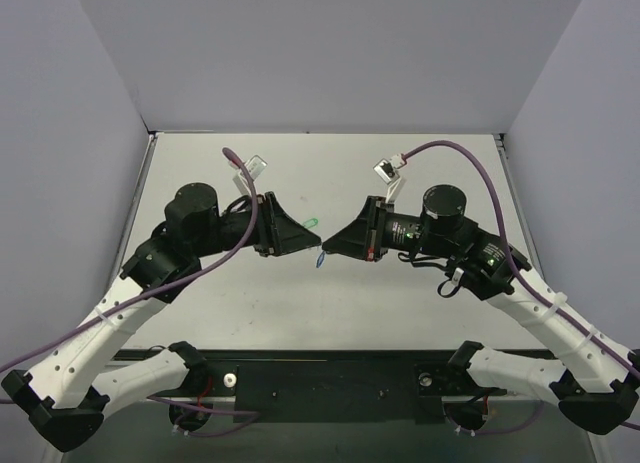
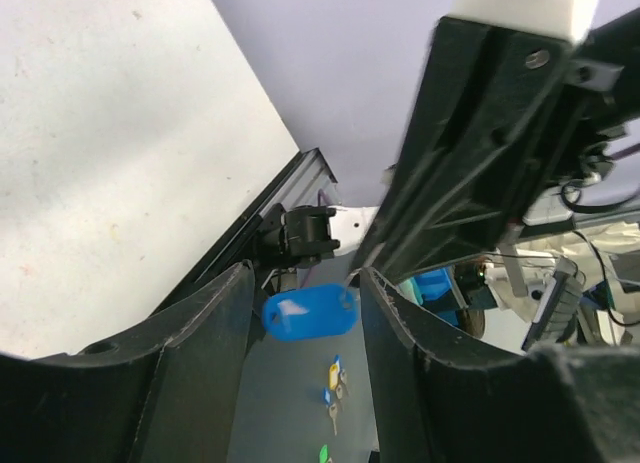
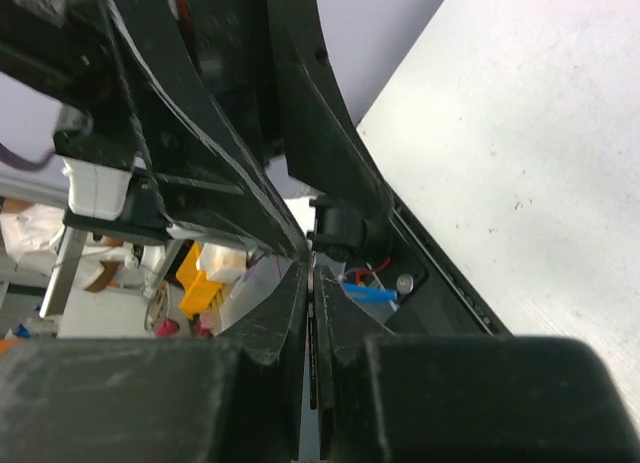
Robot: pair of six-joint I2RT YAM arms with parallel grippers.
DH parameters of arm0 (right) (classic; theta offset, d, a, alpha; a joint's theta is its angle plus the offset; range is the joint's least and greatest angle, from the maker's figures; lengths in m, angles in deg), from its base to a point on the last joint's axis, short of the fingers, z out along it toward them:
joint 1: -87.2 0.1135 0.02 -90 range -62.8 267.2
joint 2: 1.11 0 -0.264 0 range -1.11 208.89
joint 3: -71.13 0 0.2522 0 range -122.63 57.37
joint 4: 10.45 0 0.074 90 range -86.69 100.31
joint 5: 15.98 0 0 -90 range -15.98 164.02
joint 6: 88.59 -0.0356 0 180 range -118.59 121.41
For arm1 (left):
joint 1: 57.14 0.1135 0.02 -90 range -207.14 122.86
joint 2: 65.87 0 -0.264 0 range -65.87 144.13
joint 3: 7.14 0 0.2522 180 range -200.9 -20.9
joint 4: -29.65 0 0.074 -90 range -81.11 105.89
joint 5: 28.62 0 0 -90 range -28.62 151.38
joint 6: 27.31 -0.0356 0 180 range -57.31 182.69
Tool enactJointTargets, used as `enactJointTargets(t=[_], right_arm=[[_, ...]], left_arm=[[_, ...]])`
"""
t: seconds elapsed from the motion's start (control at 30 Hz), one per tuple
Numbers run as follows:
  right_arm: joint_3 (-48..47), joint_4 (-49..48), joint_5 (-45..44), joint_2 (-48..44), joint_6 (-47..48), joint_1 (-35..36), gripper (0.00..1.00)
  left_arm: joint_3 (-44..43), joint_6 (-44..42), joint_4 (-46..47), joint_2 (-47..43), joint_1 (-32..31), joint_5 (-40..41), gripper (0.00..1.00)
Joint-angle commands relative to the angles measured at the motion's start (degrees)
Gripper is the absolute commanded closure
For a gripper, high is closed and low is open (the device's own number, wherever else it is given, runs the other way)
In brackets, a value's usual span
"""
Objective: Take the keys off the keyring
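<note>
My left claw (image 2: pixel 305 278) gaped either side of the keyring (image 2: pixel 309 314); my right claw (image 3: pixel 312 268), pinching it (barely), could slip and drop it.

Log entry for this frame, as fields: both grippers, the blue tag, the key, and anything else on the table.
left gripper: fingers flank the keyring; contact unclear
right gripper: shut, tip at the keyring's metal ring end
keyring: blue tag, held above the table where both arms meet
key: small key shapes discernible in the left wrist view, below the blue tag
green tag: lying on the table just beyond the grippers
</note>
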Motion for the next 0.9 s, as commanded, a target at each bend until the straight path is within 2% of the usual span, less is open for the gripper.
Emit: enactJointTargets(t=[0.0, 0.17, 0.33, 0.43, 0.5, 0.57, 0.63, 0.67, 0.73, 0.87], right_arm=[[-0.83, 3.82, 3.29, 0.56, 2.53, 1.03, 1.00], [-0.92, 5.58, 4.17, -0.32, 3.06, 0.94, 1.00], [-1.44, 6.11, 5.92, -1.20, 3.32, 1.02, 1.00], [-1.80, 6.99, 6.63, -1.55, 3.76, 1.03, 1.00], [-2.50, 8.39, 5.76, -1.72, 3.85, 0.76, 1.00], [-3.29, 9.71, 4.79, -1.81, 3.94, 0.59, 1.00], [-3.38, 10.41, 3.65, -2.25, 3.85, 0.67, 1.00], [-3.29, 10.59, 3.03, -2.43, 3.85, 0.59, 1.00], [-3.12, 11.12, 1.10, -2.95, 3.85, 0.50, 1.00], [-2.06, 10.07, -0.04, -3.30, 2.71, 0.32, 1.00]], left_arm=[[-6.97, -3.89, 0.83, -0.47, 3.54, -9.07, 0.44], [-5.92, -3.46, 5.04, -0.20, 6.01, -20.23, 0.44], [-3.46, -0.64, 14.96, -0.02, 6.10, -27.63, 0.45], [-5.46, -4.76, 13.05, 0.41, 6.63, -31.67, 0.44], [-7.66, -7.75, 7.89, 1.46, 7.41, -32.91, 0.43], [-9.51, -11.00, 3.93, 2.43, 7.68, -31.34, 0.41], [-9.35, -12.76, 2.68, 2.26, 7.68, -28.89, 0.30], [-9.00, -13.64, 2.41, 2.00, 7.85, -28.00, 0.20], [-7.68, -14.08, 2.93, 1.30, 8.29, -24.58, 0.11], [-3.03, -12.86, 6.88, -0.81, 9.00, -19.20, 0.08]])
